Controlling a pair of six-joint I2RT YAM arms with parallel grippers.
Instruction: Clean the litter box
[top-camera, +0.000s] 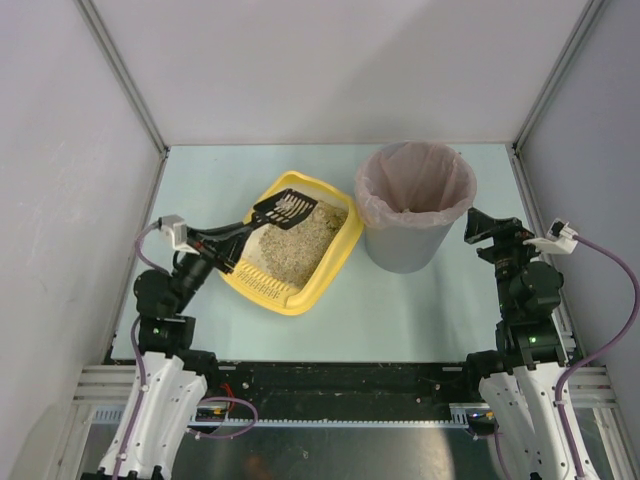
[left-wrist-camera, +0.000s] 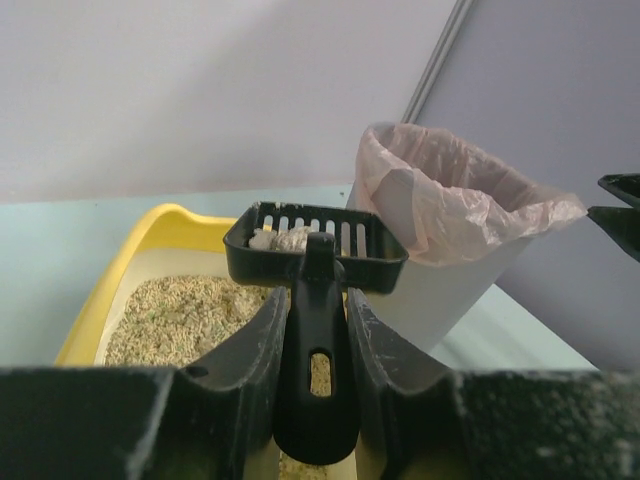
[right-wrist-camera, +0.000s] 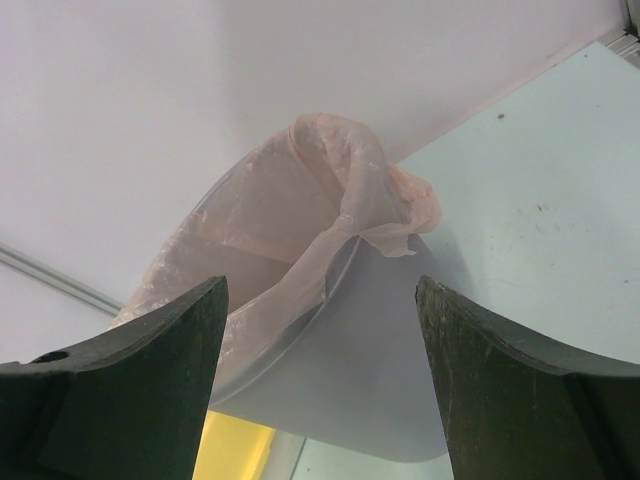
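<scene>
The yellow litter box (top-camera: 340, 250) holds beige litter (top-camera: 295, 250) in the middle of the table; it also shows in the left wrist view (left-wrist-camera: 150, 235). My left gripper (top-camera: 243, 233) is shut on the handle of a black slotted scoop (top-camera: 285, 208) and holds it above the litter. In the left wrist view the scoop (left-wrist-camera: 315, 245) carries a pale clump (left-wrist-camera: 283, 239), with my fingers (left-wrist-camera: 250, 345) on its handle. My right gripper (top-camera: 478, 232) is open and empty just right of the grey bin (top-camera: 412, 240).
The grey round bin with a pinkish liner (right-wrist-camera: 300, 230) stands right of the litter box, close in front of my right gripper (right-wrist-camera: 320, 340). Grey walls enclose the table on three sides.
</scene>
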